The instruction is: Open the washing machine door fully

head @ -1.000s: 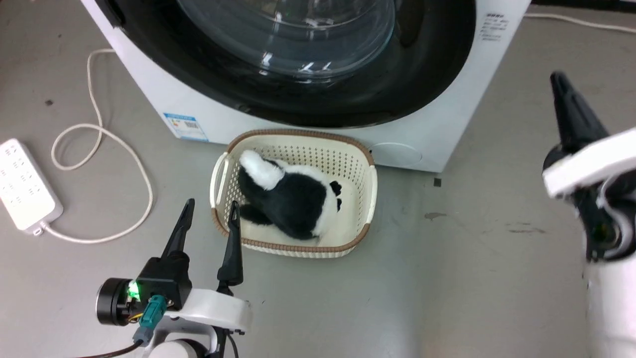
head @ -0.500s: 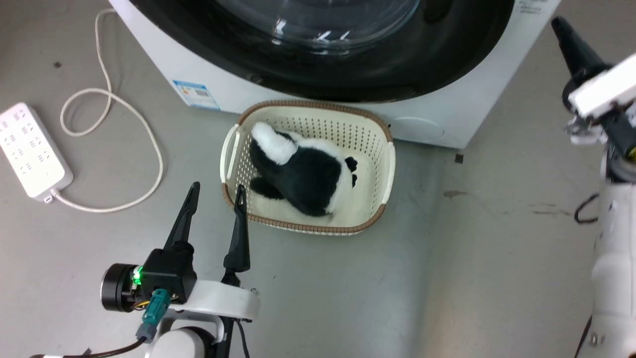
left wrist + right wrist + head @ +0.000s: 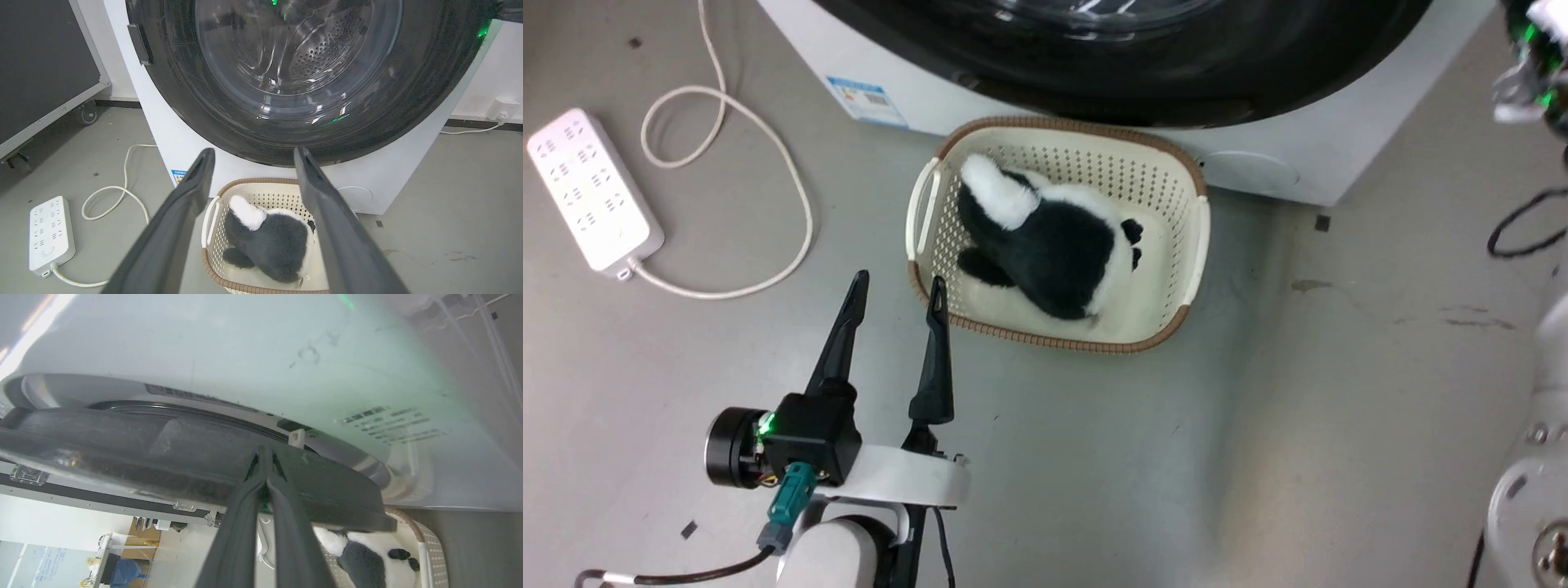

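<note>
Door [image 3: 122, 457] edge lies at tips of closed right pincer [image 3: 265, 451].

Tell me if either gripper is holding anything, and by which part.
Nothing is held. The left gripper is open and empty near the laundry basket; the right gripper is shut on nothing, its tips at the washing machine door rim.
</note>
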Motion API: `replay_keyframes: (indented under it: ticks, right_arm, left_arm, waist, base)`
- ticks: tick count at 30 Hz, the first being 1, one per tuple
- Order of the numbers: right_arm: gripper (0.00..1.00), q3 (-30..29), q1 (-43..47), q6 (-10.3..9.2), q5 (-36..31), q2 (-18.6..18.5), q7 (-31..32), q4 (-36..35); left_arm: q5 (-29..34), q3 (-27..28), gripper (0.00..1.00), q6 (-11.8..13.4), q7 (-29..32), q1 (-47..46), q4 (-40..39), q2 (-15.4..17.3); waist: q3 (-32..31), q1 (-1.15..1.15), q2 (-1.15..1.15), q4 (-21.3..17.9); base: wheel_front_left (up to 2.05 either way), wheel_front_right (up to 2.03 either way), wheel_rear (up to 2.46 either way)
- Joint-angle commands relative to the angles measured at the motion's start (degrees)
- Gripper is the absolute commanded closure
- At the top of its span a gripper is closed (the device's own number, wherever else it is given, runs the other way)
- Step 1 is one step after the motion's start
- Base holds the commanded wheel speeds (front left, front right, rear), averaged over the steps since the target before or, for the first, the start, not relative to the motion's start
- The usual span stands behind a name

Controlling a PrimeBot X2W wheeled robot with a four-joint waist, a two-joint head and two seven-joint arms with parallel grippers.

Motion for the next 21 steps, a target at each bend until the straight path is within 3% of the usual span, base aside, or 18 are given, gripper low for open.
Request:
replay_keyframes:
  ticks: [1, 11, 21]
  right_arm:
    - [1.0, -0.7, -2.3, -0.01, 1.1, -0.2, 0.8, 1.0]
    - [1.0, -5.4, -8.6, -0.02, 1.8, -0.4, 7.1, 5.8]
    - [1.0, -7.5, -4.2, -0.03, 3.6, 0.2, 14.8, 5.8]
  left_arm:
    - [-0.4, -0.5, 0.0, 0.4, -0.7, -1.2, -0.4, 0.1]
    - [-1.3, -2.1, 0.0, 1.6, -1.9, -2.8, -0.5, 0.1]
    - [-2.3, -3.2, 0.0, 2.3, -3.1, -2.6, 0.5, 0.1]
  waist:
    - [0.6, 0.0, 0.0, 0.5]
    - [2.7, 0.0, 0.0, 1.7]
    - [-0.5, 0.0, 0.0, 1.4]
  base:
    - [0.0, 0.0, 0.0]
    - [0.0, 0.0, 0.0]
    - [0.0, 0.0, 0.0]
